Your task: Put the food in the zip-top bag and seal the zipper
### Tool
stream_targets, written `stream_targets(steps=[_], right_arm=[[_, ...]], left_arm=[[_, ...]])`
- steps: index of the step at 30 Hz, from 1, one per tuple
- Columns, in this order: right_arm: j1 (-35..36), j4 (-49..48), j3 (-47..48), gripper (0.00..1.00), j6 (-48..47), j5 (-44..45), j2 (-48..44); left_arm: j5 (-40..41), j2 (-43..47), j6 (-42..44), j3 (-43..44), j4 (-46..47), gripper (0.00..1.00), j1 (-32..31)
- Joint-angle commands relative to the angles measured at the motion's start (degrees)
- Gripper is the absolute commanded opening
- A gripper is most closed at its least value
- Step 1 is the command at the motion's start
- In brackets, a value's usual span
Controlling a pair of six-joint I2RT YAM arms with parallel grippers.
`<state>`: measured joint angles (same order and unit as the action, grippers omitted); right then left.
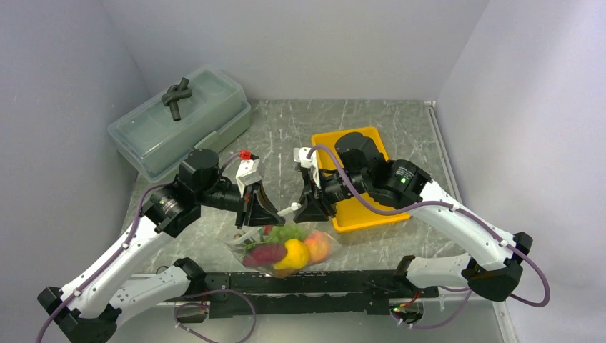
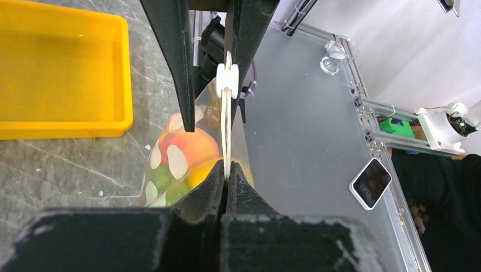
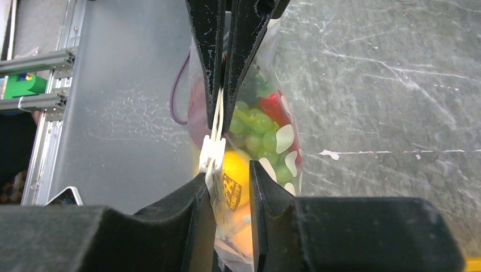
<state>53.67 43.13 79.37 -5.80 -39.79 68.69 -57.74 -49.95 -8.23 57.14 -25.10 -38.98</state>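
Observation:
The zip-top bag [image 1: 286, 251] hangs just above the table's near edge, holding the food: a peach [image 2: 190, 148], green grapes [image 3: 258, 133], a yellow fruit [image 3: 235, 173], a red chili [image 3: 272, 107] and a dark purple piece [image 1: 266, 254]. The zipper [image 2: 227, 130] runs edge-up between both grippers, with a white slider [image 2: 228, 81] on it. My left gripper [image 2: 228, 177] is shut on the zipper at one end. My right gripper [image 3: 231, 170] straddles the other end just behind the slider [image 3: 212, 153], jaws still apart, the bag's corner between them.
A yellow tray [image 1: 366, 218] sits under the right arm, to the right of the bag. A large translucent lidded box [image 1: 179, 121] stands at the back left. Metal rails and a small phone-like device [image 2: 371, 182] lie beyond the table's near edge.

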Motion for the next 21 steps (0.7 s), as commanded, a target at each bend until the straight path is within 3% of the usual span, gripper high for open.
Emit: stream_targets(steps=[1,6,10,17,19,21], right_arm=[[0.03,-3.32,0.17,0.27,0.72,-1.70,-0.81],[0.03,-4.02,0.21,0.20,1.09,-2.32,-0.39],[0.12,-3.20,0.93,0.00,0.44,-3.21,0.28],[0.38,-2.99,0.43,0.00,-0.14,-2.01,-0.54],[0.38,-2.61,0.72,0.00,0.02,-1.96,-0.48],[0.38,-2.00,1.09,0.00,0.14,-1.75,-0.37]], left_arm=[[-1.75,1.29,0.02,2.26,3.04,0.00,-0.02],[-2.15,0.93,-0.04,2.06,3.05,0.00,-0.03],[-1.89,0.67,0.09,2.17,2.62,0.00,-0.03],[-0.99,0.43,0.41,2.83,1.47,0.00,0.00],[-0.22,0.29,0.38,3.09,1.26,0.05,0.02],[1.18,0.09,0.01,3.32,1.18,0.19,-0.02]])
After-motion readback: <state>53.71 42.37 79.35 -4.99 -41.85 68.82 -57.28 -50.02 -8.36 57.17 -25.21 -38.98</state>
